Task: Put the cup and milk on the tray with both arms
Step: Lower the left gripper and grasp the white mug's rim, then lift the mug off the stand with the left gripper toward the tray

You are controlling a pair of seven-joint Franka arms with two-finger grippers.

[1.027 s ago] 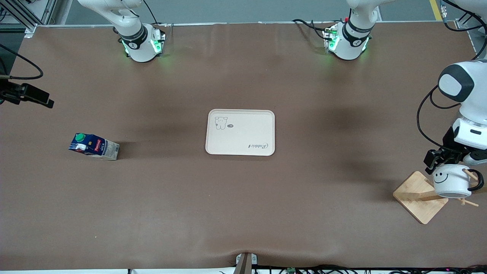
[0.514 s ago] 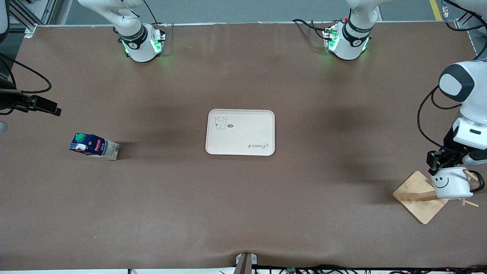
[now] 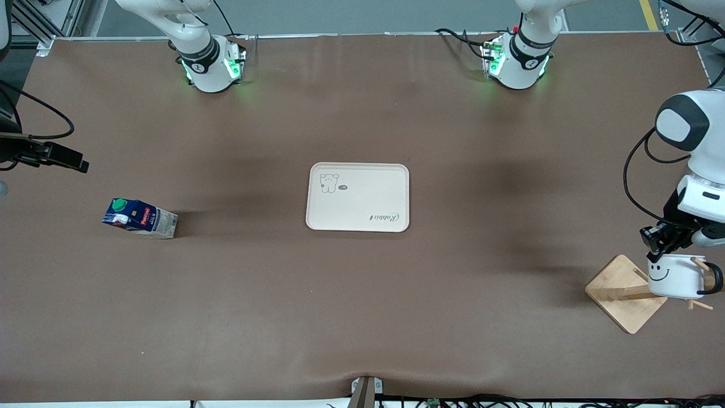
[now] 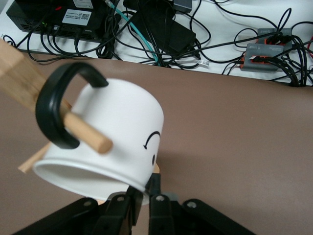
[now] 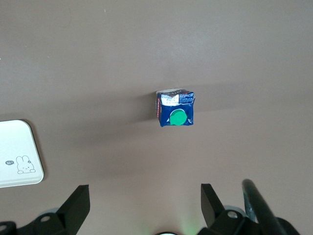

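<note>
The white cup (image 3: 675,276) with a smiley face hangs by its black handle (image 4: 57,111) on a peg (image 4: 84,132) of a wooden stand (image 3: 622,293) at the left arm's end of the table. My left gripper (image 3: 660,240) is shut on the cup's rim (image 4: 143,192). The blue milk carton (image 3: 139,217) with a green cap stands upright toward the right arm's end; it also shows in the right wrist view (image 5: 176,108). My right gripper (image 5: 144,197) is open and empty, in the air over the table's right-arm end (image 3: 54,154). The cream tray (image 3: 357,196) lies mid-table.
The stand's square base and pegs sit close under and beside the cup. A corner of the tray (image 5: 17,154) shows in the right wrist view. Cables and boxes (image 4: 161,29) lie past the table edge near the stand. Brown table mat (image 3: 362,306) lies between tray, milk and stand.
My left gripper and the cup have shifted slightly toward the left arm's end, and the cup has tipped more upright on the peg. My right gripper has edged slightly into the front view.
</note>
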